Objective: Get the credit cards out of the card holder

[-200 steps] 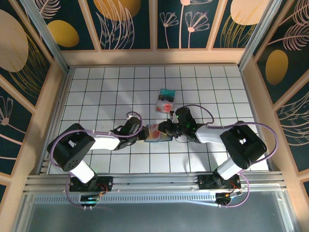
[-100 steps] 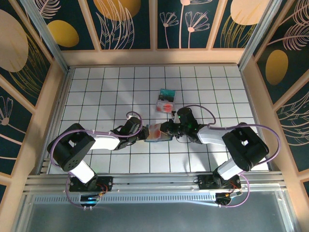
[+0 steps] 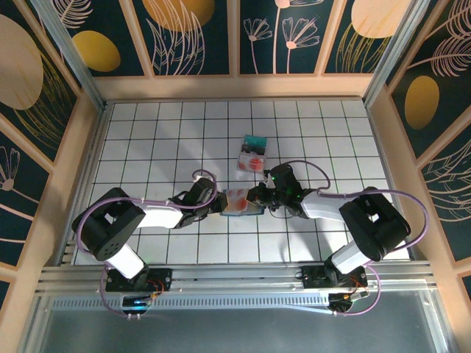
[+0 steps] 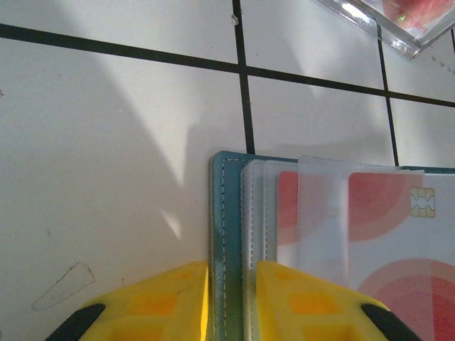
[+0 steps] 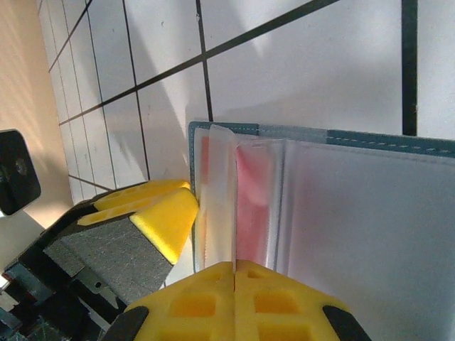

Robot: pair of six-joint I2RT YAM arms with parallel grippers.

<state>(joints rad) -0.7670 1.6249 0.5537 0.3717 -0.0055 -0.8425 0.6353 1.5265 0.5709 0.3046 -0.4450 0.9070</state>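
The slate-blue card holder (image 3: 240, 201) lies open on the tiles between my two grippers. My left gripper (image 3: 218, 202) is shut on its stitched teal edge (image 4: 226, 213), one yellow finger (image 4: 163, 295) on each side. Whitish-pink credit cards with red blotches (image 4: 398, 234) sit in its clear sleeves. My right gripper (image 3: 257, 197) comes from the other side; its jaws (image 5: 234, 268) are pressed together on the thin edge of one whitish-pink card (image 5: 222, 192) that stands up from the holder (image 5: 370, 213). The left gripper's finger (image 5: 165, 217) is just beside it.
A clear plastic box with teal and pink-red cards (image 3: 252, 153) in it lies on the tiles about two tiles behind the holder; a corner of it (image 4: 398, 21) is in the left wrist view. Wooden walls (image 3: 88, 132) border the white tiled floor (image 3: 162, 132).
The right gripper's jaws have closed on the card's edge and it has shifted slightly right. The left gripper and the holder have stayed put.
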